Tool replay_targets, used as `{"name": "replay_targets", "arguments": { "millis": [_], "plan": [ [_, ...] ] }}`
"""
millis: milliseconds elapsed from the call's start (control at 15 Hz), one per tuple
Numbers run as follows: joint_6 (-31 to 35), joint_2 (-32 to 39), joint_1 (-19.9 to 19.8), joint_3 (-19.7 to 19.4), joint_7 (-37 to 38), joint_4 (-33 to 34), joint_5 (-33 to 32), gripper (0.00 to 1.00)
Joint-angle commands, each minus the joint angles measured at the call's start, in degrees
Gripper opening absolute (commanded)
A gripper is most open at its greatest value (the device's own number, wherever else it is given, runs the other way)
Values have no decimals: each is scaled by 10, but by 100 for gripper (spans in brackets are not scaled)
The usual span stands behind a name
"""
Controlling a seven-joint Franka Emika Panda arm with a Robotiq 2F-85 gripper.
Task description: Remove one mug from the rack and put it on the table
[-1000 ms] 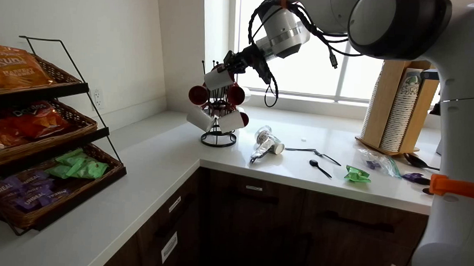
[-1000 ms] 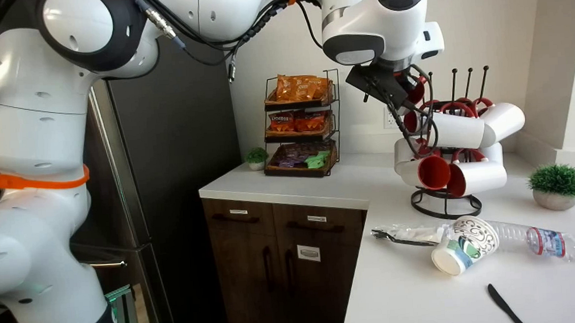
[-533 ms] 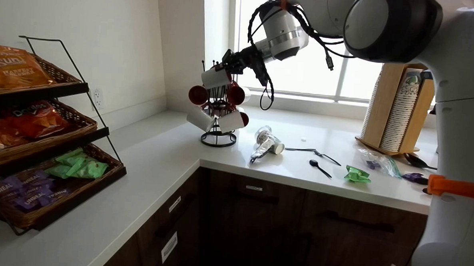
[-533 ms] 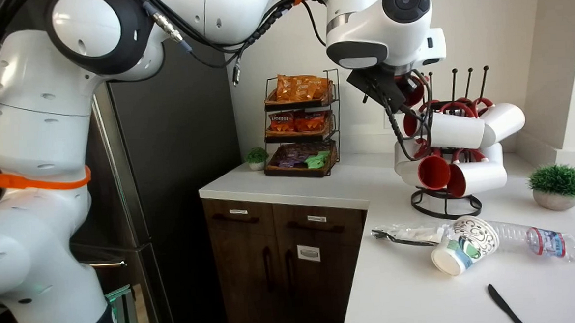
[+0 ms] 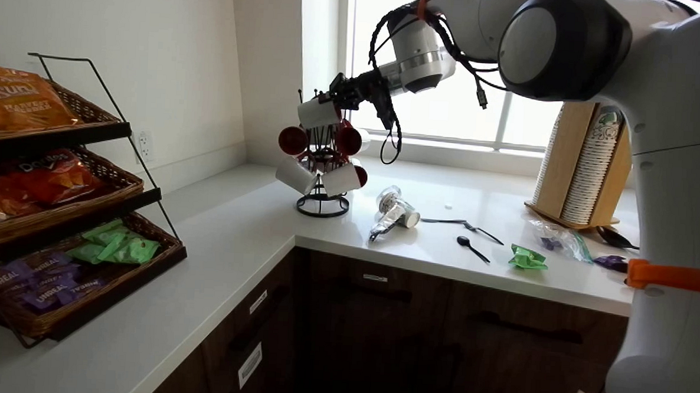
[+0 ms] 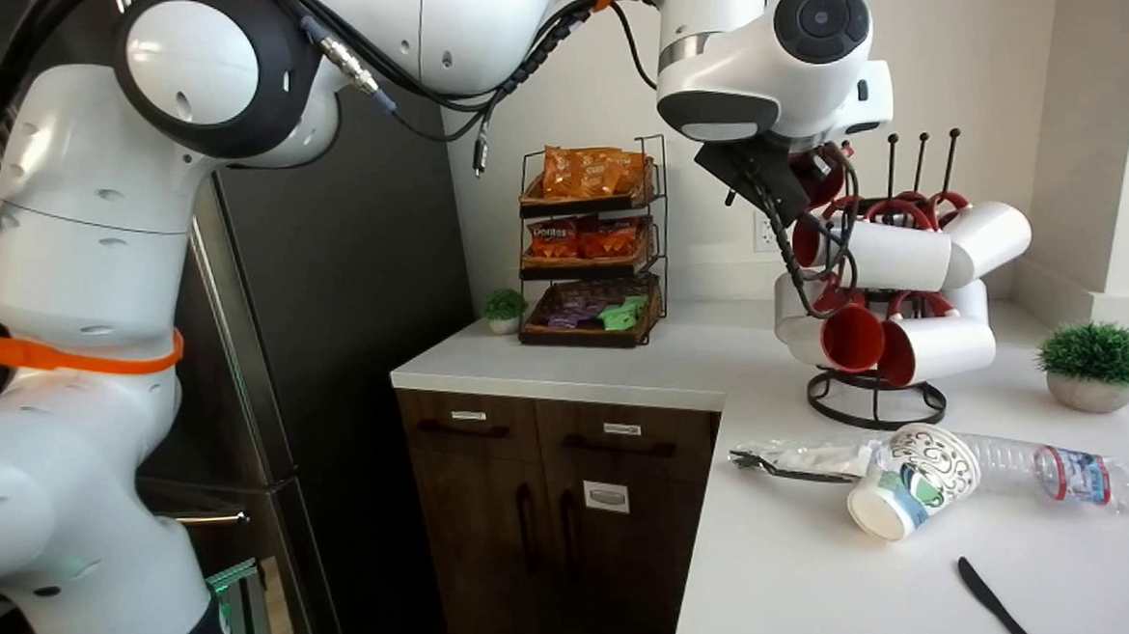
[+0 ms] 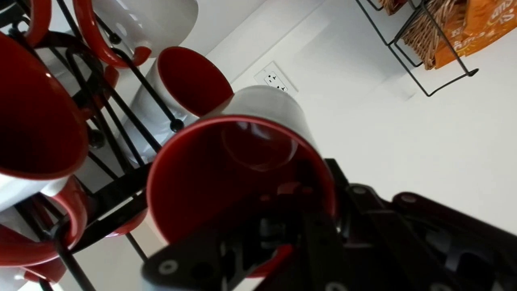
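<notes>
Mid-frame in the wrist view, jaws look closed on the rim of a white red-lined cylindrical mug (image 7: 242, 169); probably ceramic, stiff, slippery, breakable, best gripped there.

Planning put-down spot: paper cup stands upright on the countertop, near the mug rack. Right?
Not upright: both exterior views show the paper cup lying on its side. It is on the countertop near the mug rack, as you say.
</notes>
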Motion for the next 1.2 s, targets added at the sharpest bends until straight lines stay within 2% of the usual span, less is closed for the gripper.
{"name": "replay_targets", "arguments": {
  "millis": [0,400,867,1000,1133],
  "plan": [
    [-49,6,-10,3,-30,27,22,3],
    [-69,-7,-6,0,-79,25,15,3],
    [-115,-71,5,-9,-138,-27,-27,3],
    [-125,-103,16,-19,-142,-52,-86,3],
    [-113,-142,31,-28,-127,-86,-174,3]
  ]
}}
